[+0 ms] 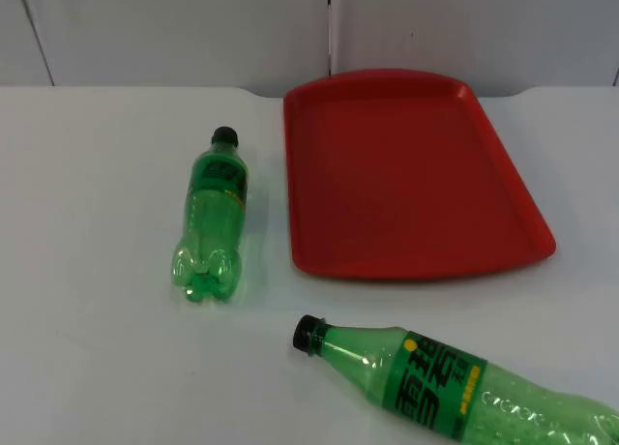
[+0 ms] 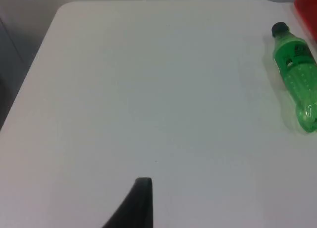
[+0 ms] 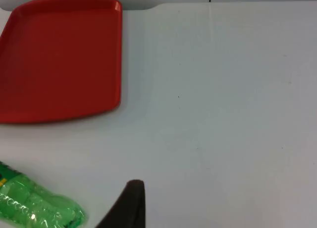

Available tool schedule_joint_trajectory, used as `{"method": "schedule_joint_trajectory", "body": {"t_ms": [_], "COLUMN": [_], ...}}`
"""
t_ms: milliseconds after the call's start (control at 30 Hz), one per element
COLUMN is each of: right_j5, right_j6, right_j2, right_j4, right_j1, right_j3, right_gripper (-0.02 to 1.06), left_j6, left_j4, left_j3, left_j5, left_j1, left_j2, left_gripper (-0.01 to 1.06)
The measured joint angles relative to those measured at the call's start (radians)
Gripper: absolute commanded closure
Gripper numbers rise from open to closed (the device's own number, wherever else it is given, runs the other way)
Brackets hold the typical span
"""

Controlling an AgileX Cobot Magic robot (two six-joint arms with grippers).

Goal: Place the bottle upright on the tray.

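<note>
We log the large green bottle (image 1: 455, 387) lying on its side at the bottom right of the top view, black cap pointing left. Beyond it, the red tray (image 1: 406, 174) sits flat at centre right, nothing on it. Just left of the tray, apart from it, the small green bottle (image 1: 211, 218) lies on the white table (image 1: 87, 271), cap toward the grey partition wall (image 1: 174, 29). We cannot tell either pincer's state.

My fingertip (image 2: 141, 200) hung over the bare white table (image 2: 148, 89); a green bottle (image 2: 296, 79) lay on its side, well apart.
</note>
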Motion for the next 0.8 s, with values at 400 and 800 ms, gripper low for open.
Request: {"method": "schedule_joint_trajectory", "body": {"t_ms": [400, 800], "right_j5": [0.0, 0.0], "right_j6": [0.0, -0.002], "right_j2": [0.0, 0.0], "right_j4": [0.0, 0.0], "right_j1": [0.0, 0.0], "right_j3": [0.0, 0.0], "right_gripper": [-0.01, -0.01], "left_j6": [0.0, -0.002], "left_j4": [-0.04, -0.115], "left_j3": [-0.108, -0.211], "left_j5": [-0.015, -0.022], "left_j1": [0.0, 0.0], "left_j2": [0.167, 0.422], "left_gripper": [0.0, 0.0]}}
